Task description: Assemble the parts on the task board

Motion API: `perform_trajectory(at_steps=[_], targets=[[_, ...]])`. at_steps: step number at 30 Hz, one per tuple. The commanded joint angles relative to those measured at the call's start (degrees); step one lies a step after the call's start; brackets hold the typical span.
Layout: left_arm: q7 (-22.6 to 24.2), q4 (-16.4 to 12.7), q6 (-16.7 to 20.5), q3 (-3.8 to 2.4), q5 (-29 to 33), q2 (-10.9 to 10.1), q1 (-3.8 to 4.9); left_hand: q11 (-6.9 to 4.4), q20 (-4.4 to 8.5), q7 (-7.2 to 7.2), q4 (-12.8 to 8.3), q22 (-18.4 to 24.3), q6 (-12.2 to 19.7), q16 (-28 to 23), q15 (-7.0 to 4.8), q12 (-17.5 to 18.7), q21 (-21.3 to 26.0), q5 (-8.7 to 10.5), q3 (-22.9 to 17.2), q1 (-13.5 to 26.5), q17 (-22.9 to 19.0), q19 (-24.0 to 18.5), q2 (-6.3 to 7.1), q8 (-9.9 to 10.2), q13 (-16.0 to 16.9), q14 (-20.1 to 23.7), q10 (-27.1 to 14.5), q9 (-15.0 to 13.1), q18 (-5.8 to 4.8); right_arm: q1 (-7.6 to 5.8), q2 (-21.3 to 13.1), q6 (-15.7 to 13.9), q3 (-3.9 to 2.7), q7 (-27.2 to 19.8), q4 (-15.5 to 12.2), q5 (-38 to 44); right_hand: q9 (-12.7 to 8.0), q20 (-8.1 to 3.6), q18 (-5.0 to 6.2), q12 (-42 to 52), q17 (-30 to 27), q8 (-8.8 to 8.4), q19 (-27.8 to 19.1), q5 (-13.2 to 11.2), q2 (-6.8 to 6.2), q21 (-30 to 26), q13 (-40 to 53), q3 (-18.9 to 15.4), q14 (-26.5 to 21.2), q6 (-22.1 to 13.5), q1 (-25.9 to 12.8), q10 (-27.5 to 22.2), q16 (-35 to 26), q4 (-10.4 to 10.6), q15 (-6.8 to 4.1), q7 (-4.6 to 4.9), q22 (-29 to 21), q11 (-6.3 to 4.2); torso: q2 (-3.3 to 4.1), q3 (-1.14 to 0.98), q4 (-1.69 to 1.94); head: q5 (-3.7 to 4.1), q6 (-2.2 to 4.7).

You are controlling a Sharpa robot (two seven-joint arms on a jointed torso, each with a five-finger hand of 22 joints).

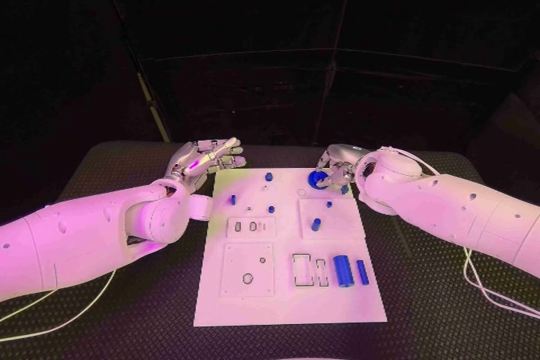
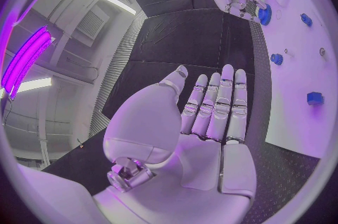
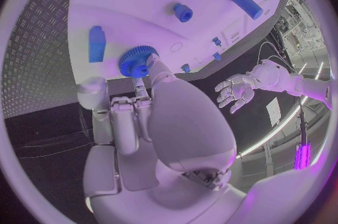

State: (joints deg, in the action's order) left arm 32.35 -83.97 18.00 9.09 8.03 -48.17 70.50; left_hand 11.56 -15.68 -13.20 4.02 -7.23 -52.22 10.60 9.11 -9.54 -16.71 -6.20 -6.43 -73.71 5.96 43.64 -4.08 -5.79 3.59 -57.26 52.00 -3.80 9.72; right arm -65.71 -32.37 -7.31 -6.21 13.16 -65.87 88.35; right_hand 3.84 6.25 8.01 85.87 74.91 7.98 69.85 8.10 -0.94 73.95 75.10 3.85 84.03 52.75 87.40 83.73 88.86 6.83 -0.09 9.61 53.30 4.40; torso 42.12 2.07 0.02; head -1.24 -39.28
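Pinching a small, stiff, deep blue gear [image 3: 138,61] by its toothed rim in right hand [image 1: 338,169] over task board [image 1: 287,297]; left hand [image 2: 211,117] spread, empty.

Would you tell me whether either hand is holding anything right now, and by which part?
The right hand pinches the blue gear by its toothed rim. The left hand holds nothing, fingers straight.

Matt white task board [image 1: 282,297]; smooth blue plastic gear [image 3: 137,61].

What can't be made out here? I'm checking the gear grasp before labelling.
- Head view: the right robot hand covers most of the blue gear.
- Right wrist view: the fingertip hides the contact on the gear.
- Task board holes: too small to read.
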Motion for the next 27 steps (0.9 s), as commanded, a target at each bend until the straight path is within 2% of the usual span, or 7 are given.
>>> perform_trajectory(at_steps=[1, 6, 9, 14, 16, 23, 27], targets=[[0.1, -0.2, -0.6, -0.05, 0.0, 0.0, 0.1, -0.08, 0.07, -1.1, -0.3, 0.0, -0.3, -0.3, -0.02, 0.2, -0.1, 0.03, 0.0, -0.6, -0.1, 0.3, 0.15, 0.4, 0.0, -0.2, 0.5, 0.0, 0.79, 0.24, -0.1, -0.7, 0.13, 0.3, -0.2, 2.2, 0.2, 0.04, -1.07, 0.3, 12.6, 0.5, 0.3, 0.7, 0.51, 0.2, 10.9, 0.9, 5.4, 0.9, 0.7, 3.9, 0.4, -0.7, 0.22, -0.14, 0.1, -0.03, -0.03, 0.0, 0.01, 0.01, -0.02], [0.1, -0.2, -0.5, -0.06, 0.0, 0.0, 0.1, -0.09, 0.07, -1.09, -0.4, 0.1, -0.4, -0.3, -0.02, 0.3, 0.0, 0.02, -0.1, -0.8, -0.1, 0.3, 0.18, 0.4, 0.0, -0.3, 0.5, 0.0, 0.79, 0.48, -0.4, -3.2, 0.14, 0.3, -1.6, 2.6, 0.2, -0.27, -1.13, 0.5, 12.5, 1.01, 0.6, 6.2, 0.61, 0.6, 11.2, 3.5, 5.4, 3.0, -0.2, 4.1, 0.3, -1.5, -0.16, -0.72, 0.6, -0.58, 0.0, -0.05, 0.03, -0.13, -0.12], [0.0, -0.3, -0.4, -0.06, 0.0, 0.0, 0.1, -0.09, 0.07, -1.08, -0.7, 0.1, -0.4, -0.3, -0.04, 0.4, 0.0, 0.02, -0.2, -1.0, -0.1, 0.3, 0.24, 0.4, 0.0, -0.3, 0.6, 0.0, 0.8, 0.56, -0.6, -4.6, 0.14, 0.3, -2.6, 2.3, 0.1, -0.45, -1.19, 0.7, 12.6, 1.11, 0.8, 7.5, 0.38, 0.8, 11.3, 4.6, 5.4, 3.7, -1.0, 4.2, 0.4, -1.6, -0.36, -0.99, 1.0, -0.8, 0.0, -0.07, 0.06, -0.18, -0.07], [0.0, -0.3, -0.2, -0.06, 0.0, -0.1, 0.1, -0.09, 0.07, -1.08, -0.7, 0.1, -0.4, -0.3, -0.04, 0.4, 0.0, 0.02, -0.2, -1.0, -0.1, 0.3, 0.24, 0.4, 0.0, -0.3, 0.6, 0.0, 0.8, 0.63, -1.0, -8.3, 0.13, 0.2, -5.0, -0.2, 0.0, -0.57, -1.22, 0.5, 12.5, 0.9, 0.8, 7.8, -0.05, 1.0, 11.2, 5.5, 5.4, 3.9, -2.4, 4.1, 0.3, -1.4, -0.45, -1.05, 1.1, -0.88, -0.04, 0.0, 0.06, -0.22, -0.09], [0.0, -0.4, -0.1, -0.06, 0.0, -0.1, 0.1, -0.1, 0.08, -1.08, -0.8, 0.1, -0.4, -0.4, -0.04, 0.4, 0.0, 0.02, -0.2, -1.1, -0.1, 0.3, 0.26, 0.4, 0.0, -0.3, 0.6, 0.0, 0.8, 0.64, -1.2, -9.7, 0.13, 0.2, -6.5, -1.0, 0.0, -0.59, -1.23, 0.6, 12.5, 0.79, 0.9, 7.7, -0.29, 1.0, 11.2, 5.7, 5.4, 3.9, -3.0, 4.1, 0.3, -1.3, -0.46, -1.06, 1.1, -0.88, -0.02, -0.03, 0.05, -0.39, 0.01], [0.1, -0.5, -0.1, -0.06, 0.0, -0.2, 0.11, -0.1, 0.08, -1.08, -0.8, 0.1, -0.4, -0.4, -0.04, 0.4, 0.0, 0.02, -0.2, -1.1, -0.1, 0.3, 0.26, 0.4, 0.0, -0.3, 0.6, 0.0, 0.8, 0.65, -1.4, -11.1, 0.12, 0.5, -11.6, -1.1, 0.0, -0.61, -1.23, 0.6, 12.6, 0.67, 0.8, 7.2, -0.7, 1.0, 11.2, 6.2, 5.4, 4.0, -3.8, 4.2, 0.3, -1.2, -0.48, -1.1, 1.1, -0.9, 0.02, -0.01, 0.03, -0.54, 0.11], [0.1, -0.5, 0.0, -0.06, 0.0, -0.2, 0.11, -0.1, 0.08, -1.08, -0.9, 0.2, -0.4, -0.4, -0.04, 0.5, 0.0, 0.02, -0.3, -1.1, -0.2, 0.3, 0.29, 0.4, 0.0, -0.3, 0.7, 0.0, 0.8, 0.65, -0.7, -11.1, 0.12, 0.5, -13.3, -0.4, 0.0, -0.62, -1.23, 0.6, 12.6, 0.6, 0.8, 6.8, -0.82, 1.0, 11.2, 6.4, 5.4, 4.1, -4.2, 4.2, 0.4, -1.2, -0.49, -1.12, 1.1, -0.92, 0.03, -0.06, 0.02, -0.7, 0.06]])
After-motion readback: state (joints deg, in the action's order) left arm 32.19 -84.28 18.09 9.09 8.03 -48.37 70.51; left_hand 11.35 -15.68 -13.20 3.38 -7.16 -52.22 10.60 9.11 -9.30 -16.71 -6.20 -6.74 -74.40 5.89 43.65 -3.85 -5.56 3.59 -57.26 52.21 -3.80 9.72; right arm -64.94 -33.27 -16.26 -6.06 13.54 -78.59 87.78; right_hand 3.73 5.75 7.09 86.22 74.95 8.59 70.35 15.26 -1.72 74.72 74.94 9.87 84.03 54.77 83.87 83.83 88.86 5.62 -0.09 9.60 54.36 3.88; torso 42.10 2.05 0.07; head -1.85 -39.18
